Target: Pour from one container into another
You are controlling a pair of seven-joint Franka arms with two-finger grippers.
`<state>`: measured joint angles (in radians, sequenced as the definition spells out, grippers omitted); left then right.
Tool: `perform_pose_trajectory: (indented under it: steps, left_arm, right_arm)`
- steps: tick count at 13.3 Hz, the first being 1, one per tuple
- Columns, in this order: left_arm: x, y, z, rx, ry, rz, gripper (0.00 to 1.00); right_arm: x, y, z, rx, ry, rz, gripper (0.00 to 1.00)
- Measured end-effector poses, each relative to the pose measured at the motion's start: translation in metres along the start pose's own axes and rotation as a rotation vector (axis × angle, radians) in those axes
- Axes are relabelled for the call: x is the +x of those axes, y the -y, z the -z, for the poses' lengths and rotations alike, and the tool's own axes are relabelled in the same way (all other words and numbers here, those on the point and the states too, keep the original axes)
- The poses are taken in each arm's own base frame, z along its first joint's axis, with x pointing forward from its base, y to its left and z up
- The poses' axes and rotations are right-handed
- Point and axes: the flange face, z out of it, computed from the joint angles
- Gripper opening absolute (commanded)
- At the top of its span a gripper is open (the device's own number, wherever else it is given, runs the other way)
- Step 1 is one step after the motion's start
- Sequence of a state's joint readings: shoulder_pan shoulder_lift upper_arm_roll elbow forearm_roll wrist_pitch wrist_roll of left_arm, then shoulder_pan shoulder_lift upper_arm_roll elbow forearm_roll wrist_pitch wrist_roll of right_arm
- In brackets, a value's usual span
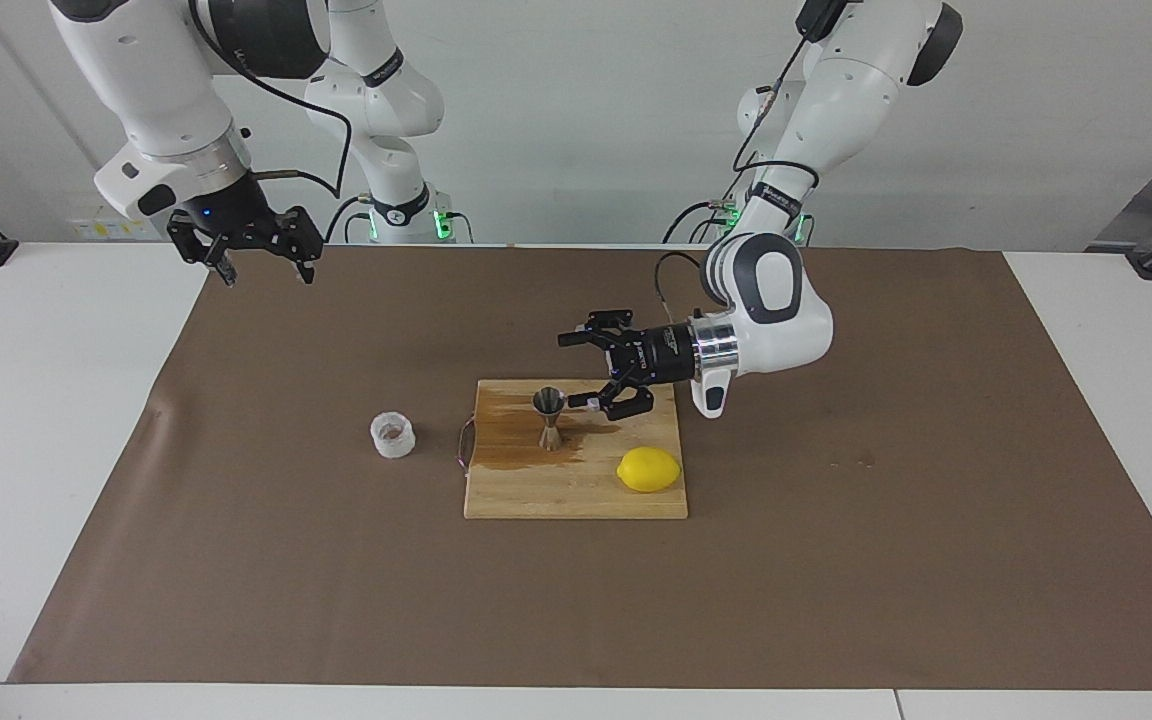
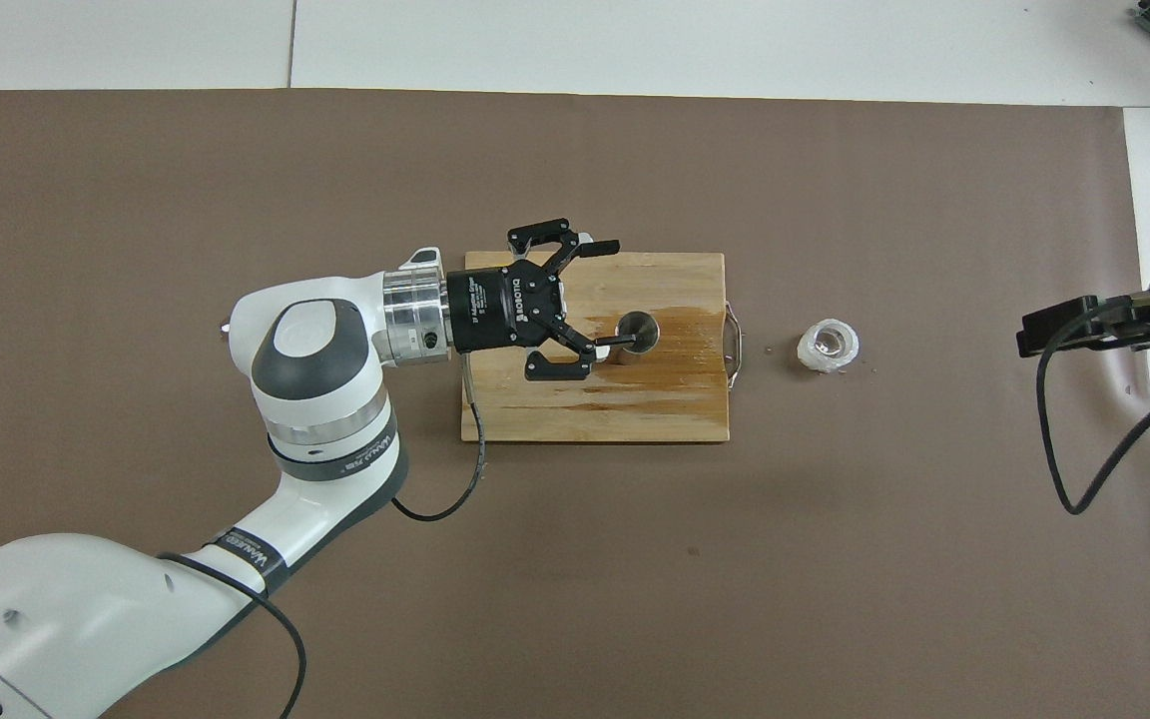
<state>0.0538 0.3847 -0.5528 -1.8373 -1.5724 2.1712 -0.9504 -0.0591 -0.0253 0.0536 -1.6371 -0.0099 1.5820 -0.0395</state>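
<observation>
Left claw [image 1: 591,372] spread wide, lying sideways over the cutting board [image 1: 576,490], one fingertip maybe touching the upright jigger [image 1: 549,419]. Cup [image 1: 393,434] sits off-board toward the right arm's end. Right claw [image 1: 258,258] waits high, apart.

We see the steel jigger [image 1: 549,420] standing upright on the wet cutting board [image 1: 576,490], and the squat ribbed whitish cup [image 1: 393,434] upright on the brown mat [image 1: 236,520] beside the board.
</observation>
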Motion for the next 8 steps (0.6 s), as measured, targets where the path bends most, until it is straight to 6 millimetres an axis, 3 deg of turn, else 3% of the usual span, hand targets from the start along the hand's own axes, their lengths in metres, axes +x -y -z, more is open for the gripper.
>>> perform_pose_trajectory:
  steps: [4,8]
  left_arm:
    - [-0.036,-0.021,0.063,0.116,-0.276,-0.220,1.00]
    - [-0.058,-0.027,0.110,0.215,-0.576,-0.454,1.00]
  right_arm:
    - [0.000,0.000,0.000,0.000,0.000,0.000,1.00]
    - [0.000,0.000,0.000,0.000,0.000,0.000,1.00]
